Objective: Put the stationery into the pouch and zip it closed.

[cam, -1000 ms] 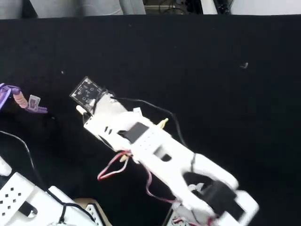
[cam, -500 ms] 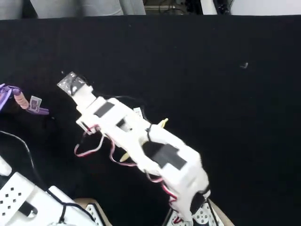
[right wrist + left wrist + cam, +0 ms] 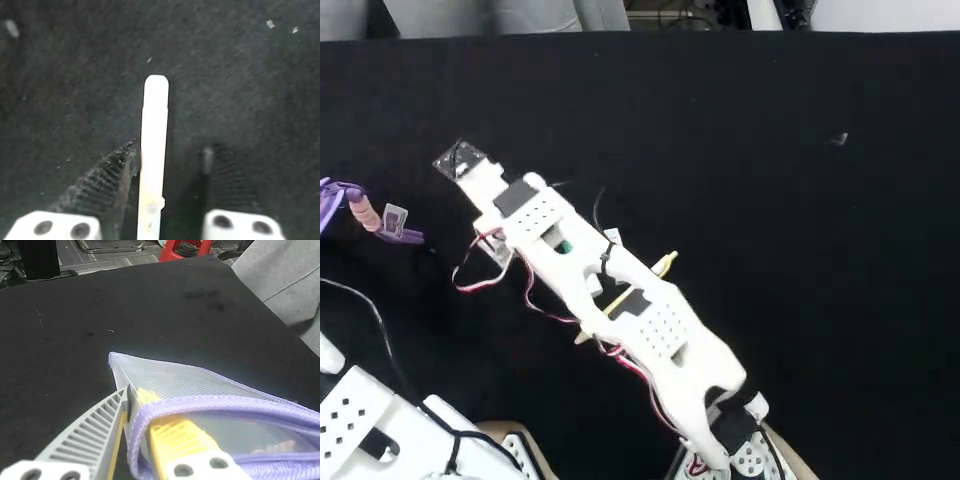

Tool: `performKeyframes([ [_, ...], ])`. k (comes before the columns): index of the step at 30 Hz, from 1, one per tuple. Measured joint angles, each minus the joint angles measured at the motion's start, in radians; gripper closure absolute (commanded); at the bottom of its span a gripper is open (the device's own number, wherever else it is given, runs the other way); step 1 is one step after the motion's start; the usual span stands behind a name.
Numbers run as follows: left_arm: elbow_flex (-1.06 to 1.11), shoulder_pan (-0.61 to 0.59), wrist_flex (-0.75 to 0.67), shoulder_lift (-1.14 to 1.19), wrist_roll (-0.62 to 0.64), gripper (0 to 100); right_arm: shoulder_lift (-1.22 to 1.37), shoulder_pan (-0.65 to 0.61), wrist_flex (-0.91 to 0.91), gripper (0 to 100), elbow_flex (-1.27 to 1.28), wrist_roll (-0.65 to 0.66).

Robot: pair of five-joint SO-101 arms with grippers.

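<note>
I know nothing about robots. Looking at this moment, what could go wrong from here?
1. The pen sits against one finger of the right gripper, with a gap to the other. It does not look clamped, so it may slip or roll away.
2. The left gripper pinches the pouch by its purple zip edge. The mouth looks narrow, so a pen could catch on the rim.

Table (image 3: 800, 250): black cloth, matt, faintly fuzzy, lint-specked. Pouch (image 3: 210, 385), at 9 o'clock on it: translucent ribbed plastic, purple woven zip tape. Left gripper (image 3: 132, 392): ridged plastic, grey and yellow. Stick (image 3: 154, 130): smooth off-white plastic, slight sheen. Arm (image 3: 620, 300): white matt plastic
</note>
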Motion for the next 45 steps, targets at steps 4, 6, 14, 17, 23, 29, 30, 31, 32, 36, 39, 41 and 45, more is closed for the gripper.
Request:
performKeyframes([
  [4,0.000,0.000,0.000,0.000,0.000,97,0.118,0.000,0.115,97.2,-0.218,0.000],
  [6,0.000,0.000,0.000,0.000,0.000,97,0.180,0.000,0.167,98.7,-0.327,0.000],
  [14,0.000,0.000,0.000,0.000,0.000,97,0.376,0.000,0.327,98.5,-0.701,0.000],
  [17,0.000,0.000,0.000,0.000,0.000,97,0.405,0.003,0.379,98.5,-0.810,0.002],
  [23,0.000,0.114,0.000,0.000,0.000,97,0.388,0.025,0.422,98.5,-0.862,0.002],
  [29,-0.014,0.236,0.086,0.000,0.000,97,0.250,0.078,0.462,98.8,-0.864,0.000],
  [30,-0.025,0.262,0.112,0.000,0.000,97,0.222,0.086,0.471,98.8,-0.864,0.000],
  [31,-0.038,0.288,0.137,0.000,0.000,97,0.193,0.094,0.479,98.8,-0.864,0.000],
  [32,-0.055,0.315,0.163,0.000,0.000,97,0.164,0.101,0.479,98.8,-0.864,0.000],
  [36,-0.110,0.413,0.239,0.000,0.000,97,0.043,0.138,0.479,98.8,-0.864,0.000],
  [39,-0.118,0.482,0.269,0.000,0.000,97,-0.048,0.169,0.479,98.8,-0.864,0.000],
  [41,-0.118,0.514,0.269,0.000,0.000,97,-0.109,0.178,0.480,98.8,-0.864,-0.005],
  [45,-0.118,0.563,0.269,0.000,0.000,97,-0.232,0.203,0.480,98.8,-0.858,-0.006],
])
